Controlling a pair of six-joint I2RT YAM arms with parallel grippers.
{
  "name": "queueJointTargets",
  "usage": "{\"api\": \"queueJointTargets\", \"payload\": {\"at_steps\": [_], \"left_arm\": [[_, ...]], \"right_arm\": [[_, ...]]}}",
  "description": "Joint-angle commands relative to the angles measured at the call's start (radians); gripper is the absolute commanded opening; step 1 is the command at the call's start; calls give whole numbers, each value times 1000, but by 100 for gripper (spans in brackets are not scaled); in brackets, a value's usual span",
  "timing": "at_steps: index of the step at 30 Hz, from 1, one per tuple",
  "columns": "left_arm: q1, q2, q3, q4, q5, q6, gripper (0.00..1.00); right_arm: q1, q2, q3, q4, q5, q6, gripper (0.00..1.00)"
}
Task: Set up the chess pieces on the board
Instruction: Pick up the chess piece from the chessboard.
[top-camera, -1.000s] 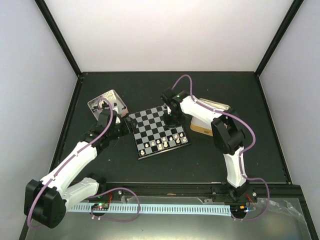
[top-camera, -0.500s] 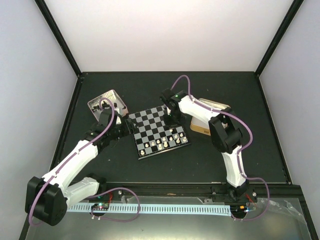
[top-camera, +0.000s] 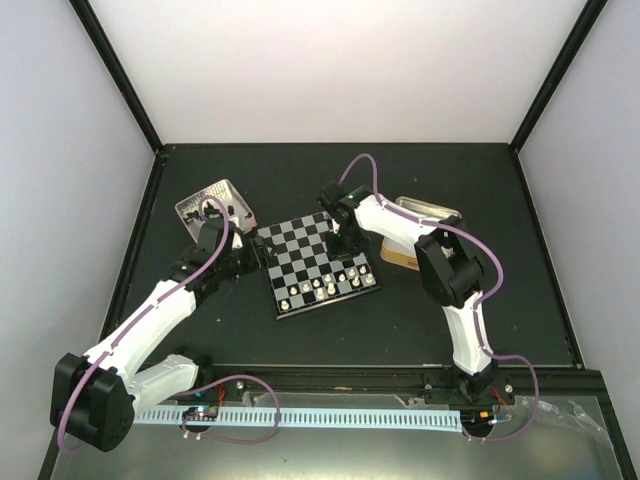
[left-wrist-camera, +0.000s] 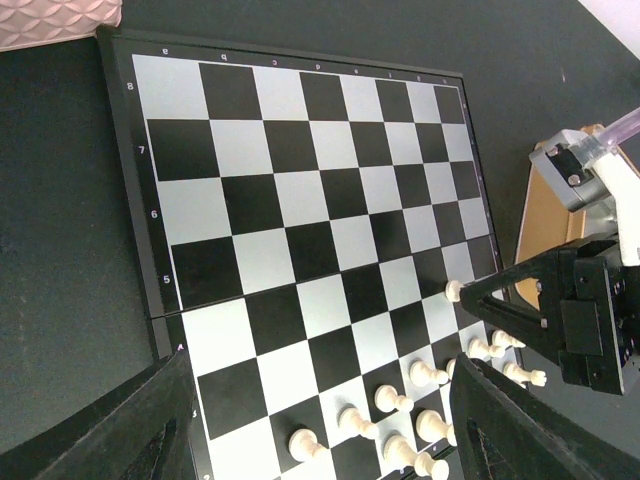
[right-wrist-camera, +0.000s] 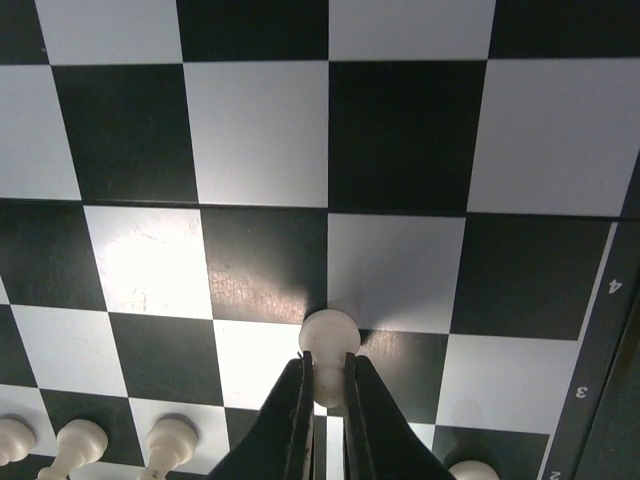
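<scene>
Gripping a cream-white pawn (right-wrist-camera: 329, 335) over the board (right-wrist-camera: 400, 130), the right gripper (right-wrist-camera: 325, 385) is shown closed; the left gripper (left-wrist-camera: 322, 365) is held wide, empty.

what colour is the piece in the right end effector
Cream-white; the piece shows best in the right wrist view.

The board (left-wrist-camera: 133, 180) alone carries anything readable. In the left wrist view, small pale digits run down its dark rim beside the ranks: 8, 7, 6 and 5, with one more mark below them too slanted to make out. Tiny file letters sit along the far rim, turned about and too small to tell apart. In the right wrist view the board (right-wrist-camera: 600, 340) shows tilted digits on its rim: 4, 3 and part of a 2.
</scene>
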Motion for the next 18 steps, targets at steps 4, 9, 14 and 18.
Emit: {"api": "queueJointTargets", "payload": {"at_steps": [4,9,14,18], "left_arm": [[9,-15,11,-4,9,10,72],[9,-23,9,-7,4,9,72],[10,-48,8,-21,-29,3,72],[14,-103,-6,-48,-106,-23,72]], "right_arm": [[12,-33,6,35,39,-2,4],[32,-48,26,31,14,-11,4],[74,-45,87,9,-24,-14,4],[128,-18,168,-19,-42,-16,4]]}}
